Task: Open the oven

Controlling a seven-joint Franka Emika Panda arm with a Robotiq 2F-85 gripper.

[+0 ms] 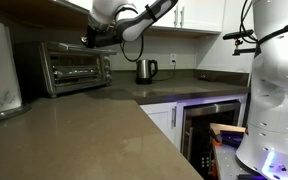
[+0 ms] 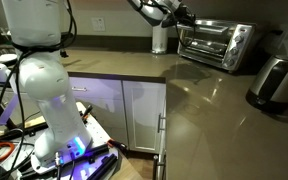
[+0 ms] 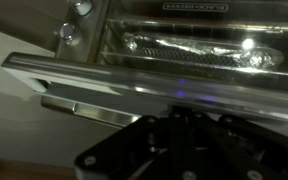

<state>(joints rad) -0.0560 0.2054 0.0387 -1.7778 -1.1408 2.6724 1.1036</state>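
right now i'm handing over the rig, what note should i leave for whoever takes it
End effector: shut, with no clear grip on anything. It sits at the top front of the oven, against the door's upper edge.
Things: the oven stands at the back of the counter. A kettle stands apart from it.
Done: the arm is at the door.
Left: the door looks closed in both exterior views, so the whole pull down and open remains. Check from the wrist view whether the fingers actually catch the edge before pulling.
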